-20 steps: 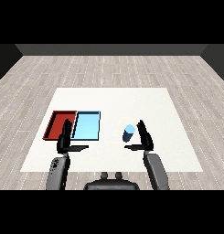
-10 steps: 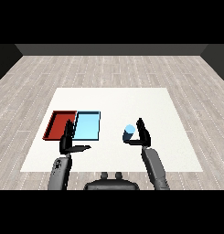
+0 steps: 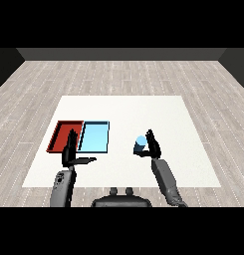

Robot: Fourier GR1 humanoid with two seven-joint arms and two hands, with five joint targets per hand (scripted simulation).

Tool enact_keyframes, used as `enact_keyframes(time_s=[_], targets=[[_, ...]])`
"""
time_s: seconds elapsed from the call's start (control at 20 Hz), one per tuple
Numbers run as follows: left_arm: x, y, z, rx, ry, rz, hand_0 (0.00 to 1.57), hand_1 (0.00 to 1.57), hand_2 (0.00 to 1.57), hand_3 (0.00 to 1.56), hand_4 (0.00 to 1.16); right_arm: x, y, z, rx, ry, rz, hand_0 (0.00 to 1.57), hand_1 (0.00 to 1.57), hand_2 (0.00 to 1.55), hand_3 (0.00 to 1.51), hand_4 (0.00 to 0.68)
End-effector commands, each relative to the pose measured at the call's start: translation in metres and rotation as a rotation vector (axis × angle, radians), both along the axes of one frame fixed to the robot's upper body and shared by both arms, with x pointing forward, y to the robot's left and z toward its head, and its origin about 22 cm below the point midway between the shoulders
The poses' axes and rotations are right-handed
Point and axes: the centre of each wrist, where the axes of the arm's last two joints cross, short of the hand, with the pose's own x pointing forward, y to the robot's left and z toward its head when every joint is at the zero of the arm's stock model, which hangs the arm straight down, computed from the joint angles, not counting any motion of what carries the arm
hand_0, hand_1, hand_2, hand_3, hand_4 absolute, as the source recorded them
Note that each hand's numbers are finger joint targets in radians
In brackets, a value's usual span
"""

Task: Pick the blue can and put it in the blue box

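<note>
Blue can [image 3: 140,144] stands upright on the white table [image 3: 163,119], right of the blue tray [image 3: 94,137] and apart from it; right hand [image 3: 153,147] is open beside it. Left hand [image 3: 71,153] holds nothing, fingers straight, thumb out, near the front edges of the red tray [image 3: 62,135] and blue tray.

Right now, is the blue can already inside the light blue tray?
No, the blue can stands on the white table beside the right hand, well right of the light blue tray.

Two grey forearms, black hands [image 3: 69,154] [image 3: 153,147], seemingly slender fingers.
</note>
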Motion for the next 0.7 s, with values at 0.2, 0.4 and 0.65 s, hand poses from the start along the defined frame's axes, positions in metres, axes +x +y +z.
enact_keyframes(time_s=[0.2, 0.4, 0.65], targets=[[-0.014, -0.010, 0.005, 0.011, -0.007, 0.007, 0.00, 0.00, 0.00, 0.00, 0.00, 0.008, 0.011, -0.001, 0.005, 0.027, -0.005, 0.00, 0.00, 0.00, 0.00, 0.000], [0.004, 0.006, 0.000, 0.009, 0.000, 0.011, 0.00, 0.00, 0.00, 0.00, 0.00, 0.024, 0.009, -0.012, 0.043, 0.017, -0.005, 0.00, 0.00, 0.00, 0.00, 0.000], [-0.019, -0.005, -0.011, 0.002, 0.000, 0.004, 0.00, 0.00, 0.00, 0.00, 0.00, 0.016, 0.005, -0.015, 0.057, 0.032, 0.022, 0.00, 0.00, 0.00, 0.00, 0.000]])
